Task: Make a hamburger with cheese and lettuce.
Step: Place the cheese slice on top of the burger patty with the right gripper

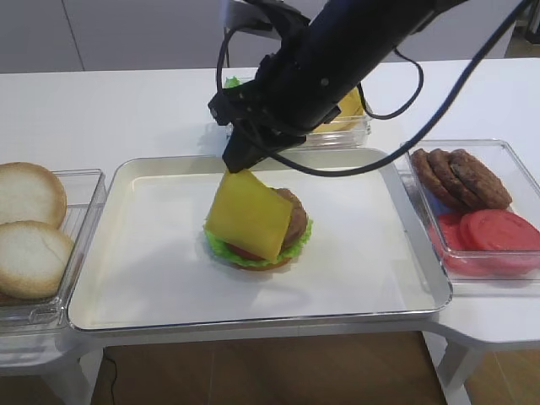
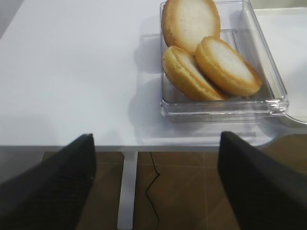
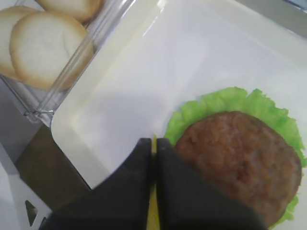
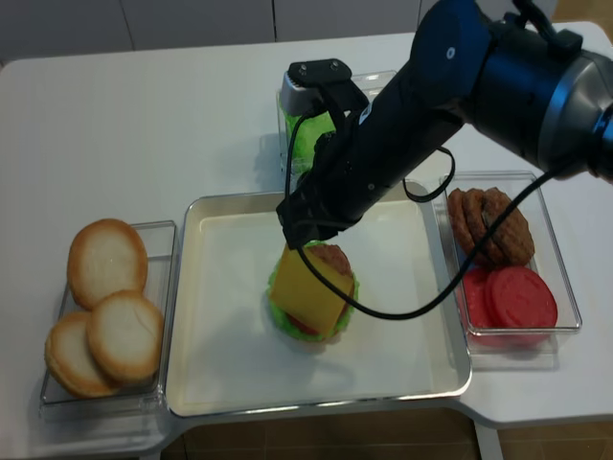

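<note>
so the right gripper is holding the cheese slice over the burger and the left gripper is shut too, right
Not quite. The right gripper is indeed shut on the cheese above the hamburger, but the left gripper is open: the left wrist view shows its fingers spread wide apart with nothing between them.

On the table point(image 1: 126, 110), a tray point(image 1: 152, 287) sits in the middle, with the hamburger point(image 1: 287, 229) on it near its centre. The cheese point(image 1: 249, 215) hangs tilted over the hamburger's left side, pinched at its upper edge by the right claw point(image 1: 242, 160), which reaches in from behind and right. Left of the tray, a clear bin point(image 1: 84, 253) holds bun halves point(image 1: 29, 257). Right of the tray, another bin point(image 1: 506, 152) holds patties point(image 1: 460, 177) at the back and tomato slices point(image 1: 498, 232) in front. Behind the tray stands one more container, with lettuce point(image 4: 305, 139) at its left and cheese slices point(image 1: 350, 108) at its right. The left claw point(image 2: 153, 182) hangs off the table's front edge, before the bun bin.
</note>
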Controlling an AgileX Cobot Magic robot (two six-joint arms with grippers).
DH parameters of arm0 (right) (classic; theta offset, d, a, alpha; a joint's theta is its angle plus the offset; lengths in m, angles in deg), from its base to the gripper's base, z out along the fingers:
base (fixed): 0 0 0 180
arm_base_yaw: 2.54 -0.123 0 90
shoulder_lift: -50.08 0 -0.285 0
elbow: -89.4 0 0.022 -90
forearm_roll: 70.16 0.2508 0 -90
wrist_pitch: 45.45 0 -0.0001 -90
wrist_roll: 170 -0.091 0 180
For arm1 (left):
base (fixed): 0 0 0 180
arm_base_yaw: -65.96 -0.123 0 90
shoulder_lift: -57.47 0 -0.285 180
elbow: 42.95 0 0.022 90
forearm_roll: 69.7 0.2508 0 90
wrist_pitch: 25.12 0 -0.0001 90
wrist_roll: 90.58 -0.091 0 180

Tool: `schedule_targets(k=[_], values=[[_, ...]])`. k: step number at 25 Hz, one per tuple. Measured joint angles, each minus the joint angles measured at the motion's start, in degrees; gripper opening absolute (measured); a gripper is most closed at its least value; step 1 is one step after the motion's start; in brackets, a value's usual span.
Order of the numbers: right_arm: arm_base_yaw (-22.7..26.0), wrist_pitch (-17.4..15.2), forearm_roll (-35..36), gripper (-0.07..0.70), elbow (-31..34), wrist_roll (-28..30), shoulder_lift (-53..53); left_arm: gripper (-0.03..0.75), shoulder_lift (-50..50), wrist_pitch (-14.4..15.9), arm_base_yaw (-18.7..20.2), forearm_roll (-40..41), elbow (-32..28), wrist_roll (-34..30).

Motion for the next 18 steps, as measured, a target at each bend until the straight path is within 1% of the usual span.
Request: schedule_targets(k=[8,12,18], values=[[0.00,1.52,-2.70,0.008,0.00,0.59,1.63,0.580,0.00,0.00,0.00,0.00,0.00,0.00],[0.00,2.86,-4.50,0.008,0.00,1.11,1.63,0.580,0.00,0.00,0.00,0.00,0.00,0.00],[0.00,4.45,-5.24,0.008,0.00,2.39,1.63,0.580,0.00,0.00,0.00,0.00,0.00,0.00]])
